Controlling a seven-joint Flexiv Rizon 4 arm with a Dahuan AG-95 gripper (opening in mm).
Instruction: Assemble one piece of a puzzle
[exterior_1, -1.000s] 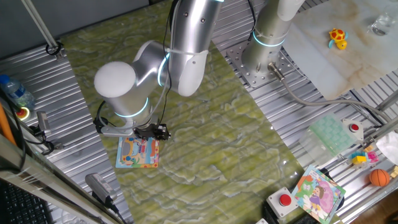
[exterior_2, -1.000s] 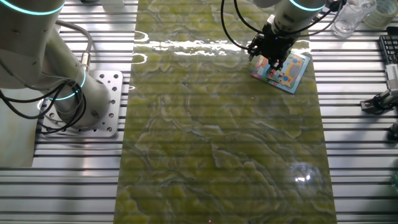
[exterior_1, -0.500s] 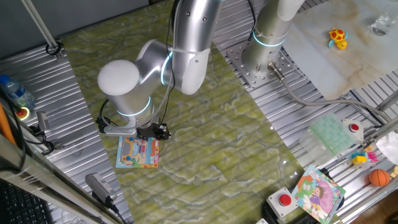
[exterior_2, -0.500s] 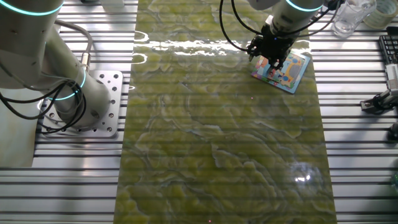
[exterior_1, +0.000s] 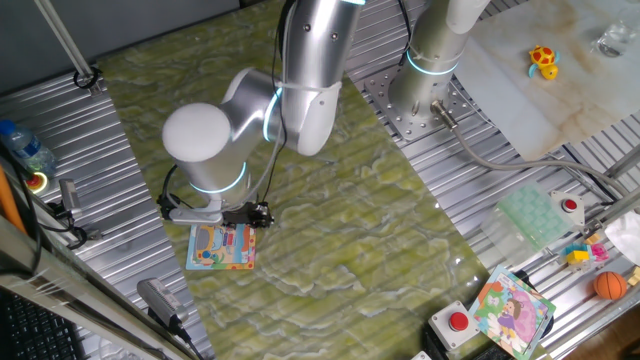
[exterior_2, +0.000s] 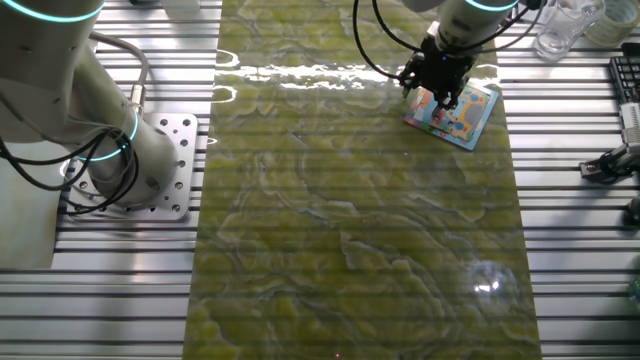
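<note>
Over the puzzle (exterior_2: 455, 111) corner, jaws state can't tell and the piece isn't visible. Risk: slight misalignment jams it against neighbouring tabs or shifts the board.

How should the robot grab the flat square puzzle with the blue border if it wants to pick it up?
The flat square puzzle board with the light-blue border lies flat on the green mat, so probably pinch a free edge, coming low from the side away from the black gripper above one corner.

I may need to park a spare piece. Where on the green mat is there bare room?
Nearly all the green mat is bare, from the puzzle across to the arm base. It is crowded only at the puzzle's corner, under the gripper, and by the red button and second picture board.
</note>
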